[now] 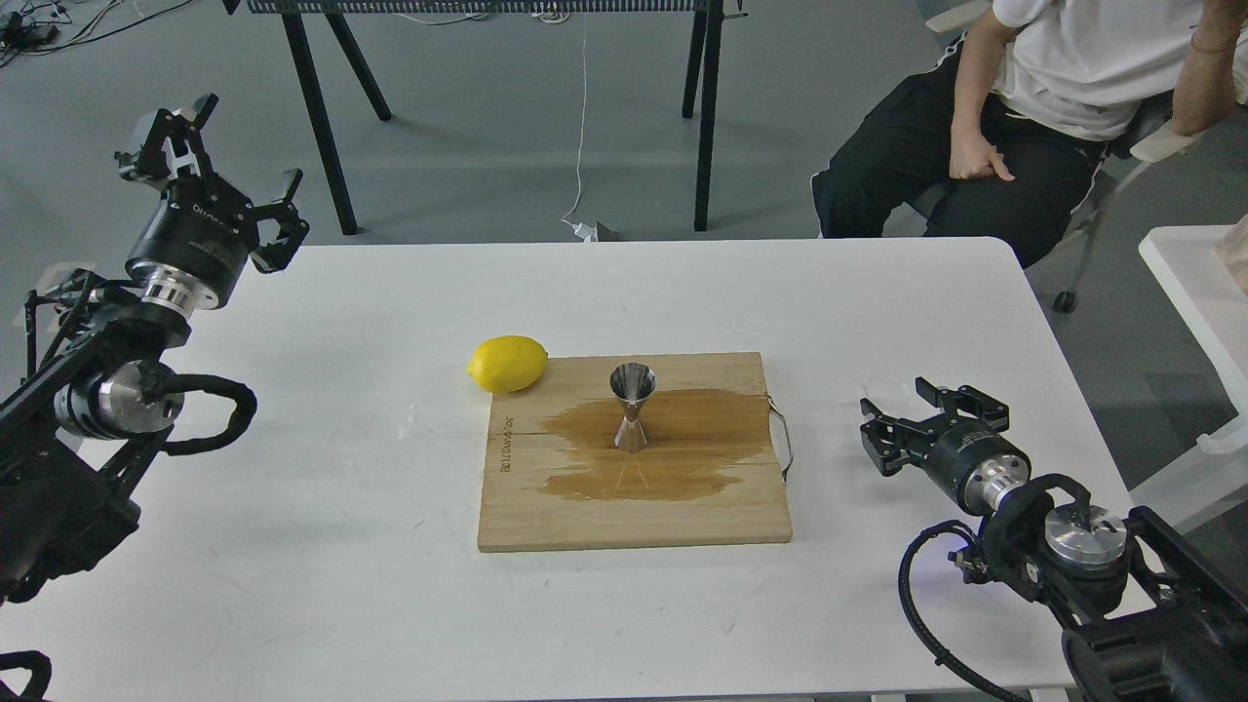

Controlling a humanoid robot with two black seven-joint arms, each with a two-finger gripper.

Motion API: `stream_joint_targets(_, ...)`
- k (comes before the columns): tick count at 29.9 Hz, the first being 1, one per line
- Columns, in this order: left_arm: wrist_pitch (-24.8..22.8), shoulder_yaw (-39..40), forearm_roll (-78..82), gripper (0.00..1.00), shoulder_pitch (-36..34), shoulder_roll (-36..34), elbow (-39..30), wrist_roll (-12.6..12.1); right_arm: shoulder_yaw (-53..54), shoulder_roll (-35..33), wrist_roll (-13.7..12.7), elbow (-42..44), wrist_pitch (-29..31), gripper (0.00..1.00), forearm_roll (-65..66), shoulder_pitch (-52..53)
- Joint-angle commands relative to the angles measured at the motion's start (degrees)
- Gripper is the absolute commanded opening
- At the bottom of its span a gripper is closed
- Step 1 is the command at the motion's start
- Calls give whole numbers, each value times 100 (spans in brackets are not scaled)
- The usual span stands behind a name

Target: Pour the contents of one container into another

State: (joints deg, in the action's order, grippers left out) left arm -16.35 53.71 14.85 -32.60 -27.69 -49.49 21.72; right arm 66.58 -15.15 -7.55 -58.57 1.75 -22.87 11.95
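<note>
A white table (322, 546) carries a wooden cutting board (546, 517) near its centre. The board has a metal handle (783, 439) on its right edge and a broad dark wet stain (682, 439) across its upper middle.

The steel jigger (632, 407) stands upright on the board, inside the stained area. It is hourglass-shaped, with its open cone facing up. A yellow lemon (507, 364) lies on the table at the board's upper-left corner, just beside or touching the edge; contact cannot be confirmed.

The clear glass cup (887, 387) sits on the table to the right of the board, well apart from the jigger. It appears faint against the white surface, and any contents cannot be determined.

The right gripper (902, 414) is low over the table on the right side, pointing toward the board. Its 2 fingers are spread apart. The glass cup sits just beyond its upper finger, close to it; the fingers do not enclose the cup, and contact cannot be confirmed.

The left gripper (234, 156) is raised at the far-left edge of the table, well apart from all objects. Its 2 fingers are spread wide and hold nothing.

A seated person (994, 136) in a white shirt and black trousers is behind the table at the upper right. Black table legs (322, 127) stand on the grey floor behind.
</note>
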Motion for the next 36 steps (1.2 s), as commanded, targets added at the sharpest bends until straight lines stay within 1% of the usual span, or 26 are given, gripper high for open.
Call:
stream_joint_targets(1,1,8,0,100,8,1,0,8,65,-190,35,-418,719,99,11,-307)
stream_joint_targets(4,1,17,0,100,8,1,0,8,100,-278,70,-445,1571,99,11,-334)
stream_joint_targets(6,9,17,0,100,8,1,0,8,118,-313,87,-454,2011,99,20,-316)
stream_joint_targets(10,10,34,0,100,0,1,0,-1,258,-349,96,-445,2426,99,46,-124)
stream_joint_targets(13,1,43,-9,100,8,1,0,-1,347,-454,105,-305,2461,100,99,245)
stream_joint_targets(15,1,52,-18,100,17,9,0,-1,355,-480,166,-77,2479,100,291,596)
stream_joint_targets(18,1,69,-79,100,26,36,9,8,355,-481,385,467,2625,100,573,1176)
stream_joint_targets(20,1,69,-210,100,44,62,18,8,329,-481,465,889,2625,100,617,1554)
stream_joint_targets(25,-8,105,-325,100,0,238,316,-1,163,-402,483,1690,2625,100,661,2214)
stream_joint_targets(27,-26,113,-334,100,-18,282,413,-1,13,-410,509,1805,2625,100,836,2381)
stream_joint_targets(28,-43,157,-378,100,-9,308,440,-1,-31,-410,588,1849,2625,100,959,2460)
stream_joint_targets(30,-69,201,-439,100,0,326,501,-1,-75,-402,842,1989,2625,100,1101,2592)
stream_joint_targets(32,-70,210,-448,100,0,335,545,-1,-84,-393,966,2051,2625,100,1110,2646)
stream_joint_targets(36,-78,210,-466,100,0,335,572,-1,-84,-340,984,2051,2625,100,1110,2725)
